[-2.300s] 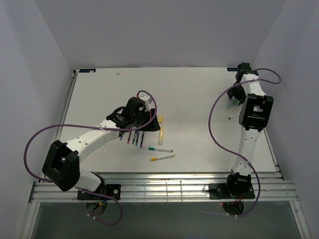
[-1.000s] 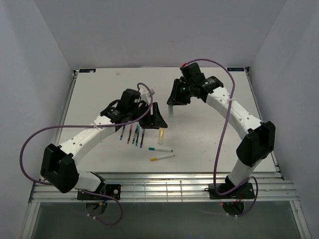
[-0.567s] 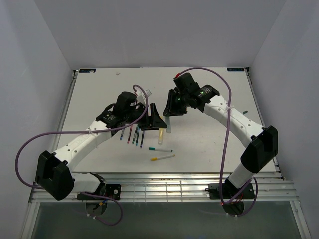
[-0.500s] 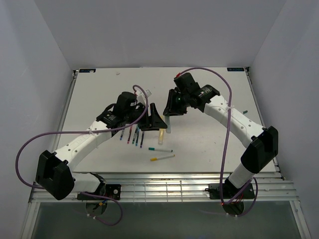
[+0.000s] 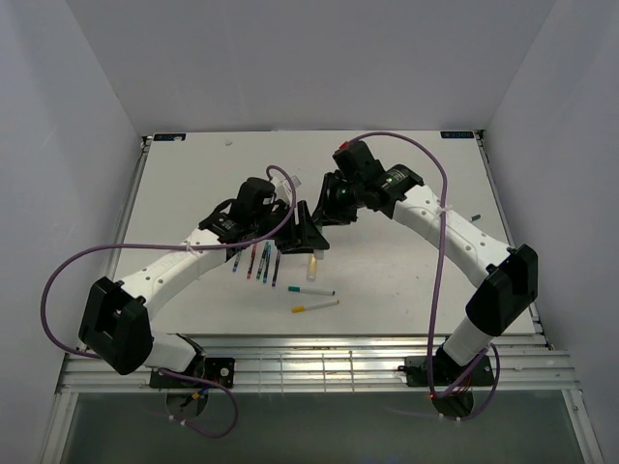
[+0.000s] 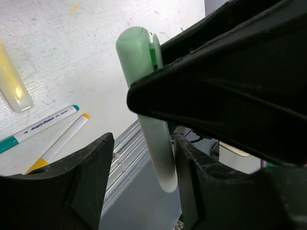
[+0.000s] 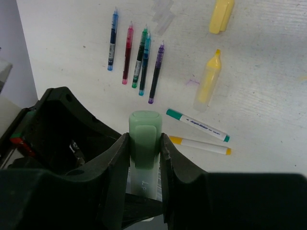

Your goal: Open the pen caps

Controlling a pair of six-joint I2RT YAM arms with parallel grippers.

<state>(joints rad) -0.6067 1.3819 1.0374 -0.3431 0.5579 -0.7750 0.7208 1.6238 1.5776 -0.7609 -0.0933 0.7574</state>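
The uncapping step was in hand. The right gripper (image 7: 144, 143) was clamped on the clip-bearing cap (image 7: 144, 125) of the thick pale-green highlighter (image 6: 160, 153), above the middle of the white table (image 5: 406, 280). The left gripper (image 6: 142, 143) had its jaws apart, astride the barrel. A row of slim dark pens (image 5: 256, 263) lay at 8 o'clock. Next, by my judgement, the left jaws needed to close on the barrel and pull straight off.

Lab test cell, white table (image 5: 387, 280), plain pale walls (image 5: 309, 58) around it on three sides, metal rails (image 5: 319, 362) along its near edge
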